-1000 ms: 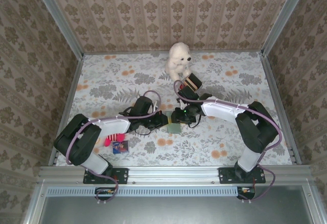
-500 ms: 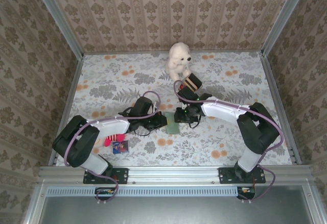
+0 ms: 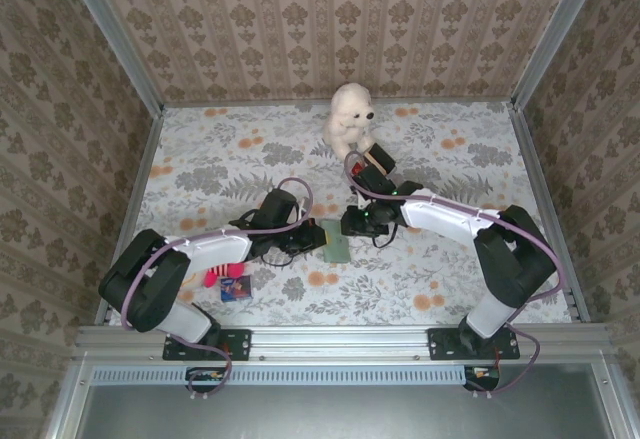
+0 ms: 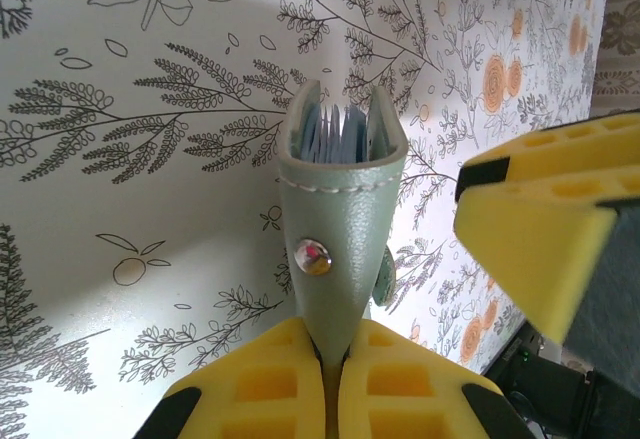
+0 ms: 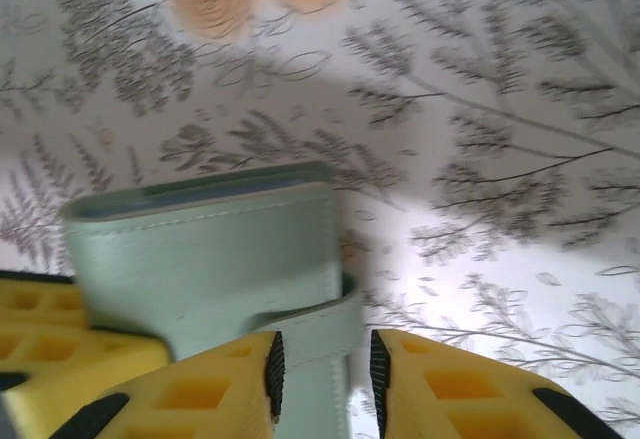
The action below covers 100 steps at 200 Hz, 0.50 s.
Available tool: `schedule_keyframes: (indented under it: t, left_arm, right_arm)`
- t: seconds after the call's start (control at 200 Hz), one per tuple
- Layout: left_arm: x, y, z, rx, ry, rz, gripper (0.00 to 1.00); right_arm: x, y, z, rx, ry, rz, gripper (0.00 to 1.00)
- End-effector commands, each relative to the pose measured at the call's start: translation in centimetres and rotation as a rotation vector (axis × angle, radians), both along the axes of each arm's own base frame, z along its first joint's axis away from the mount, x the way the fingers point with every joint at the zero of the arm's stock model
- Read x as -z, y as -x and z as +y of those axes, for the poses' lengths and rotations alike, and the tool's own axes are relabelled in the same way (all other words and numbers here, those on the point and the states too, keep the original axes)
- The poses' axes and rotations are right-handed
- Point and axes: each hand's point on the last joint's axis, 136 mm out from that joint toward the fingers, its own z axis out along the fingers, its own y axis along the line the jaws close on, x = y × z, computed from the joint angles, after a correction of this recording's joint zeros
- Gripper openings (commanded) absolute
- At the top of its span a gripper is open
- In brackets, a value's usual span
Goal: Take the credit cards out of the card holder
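Pose: left arm [image 3: 200, 247] extends toward 2 o'clock, left gripper [image 3: 316, 240] clamped tight on card holder [image 3: 337, 243]; right arm [image 3: 450, 217] toward 10 o'clock, right gripper [image 3: 347, 225] narrowly parted just short of its tab [image 5: 318, 359].

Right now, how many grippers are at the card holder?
2. The left gripper is shut on the card holder from the left; the right gripper is near its side tab, not yet gripping it.

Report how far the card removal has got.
Done: the left tool is clamped on the card holder, which is slightly spread at its far end. In hand: the right tool is near the holder's side tab; it does not grip it yet. Left: the credit cards whose edges show inside the pockets have yet to be pulled out.
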Motion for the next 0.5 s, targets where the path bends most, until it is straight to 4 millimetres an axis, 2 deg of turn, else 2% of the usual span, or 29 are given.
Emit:
schedule_keyframes:
  t: [0.0, 0.355, 0.495]
  left_arm:
    - [-1.7, -0.6, -0.6, 0.022, 0.033, -0.051, 0.02]
    - [-1.9, -0.6, -0.8, 0.026, 0.035, -0.055, 0.01]
    - [-1.7, -0.6, -0.7, 0.022, 0.03, -0.053, 0.01]
  right_arm:
    - [-0.6, 0.7, 2.4, -0.084, -0.048, 0.016, 0.27]
    - [1.4, 1.8, 2.2, -0.088, 0.021, 0.078, 0.27]
    - [1.9, 1.4, 1.2, -0.065, 0.083, 0.065, 0.21]
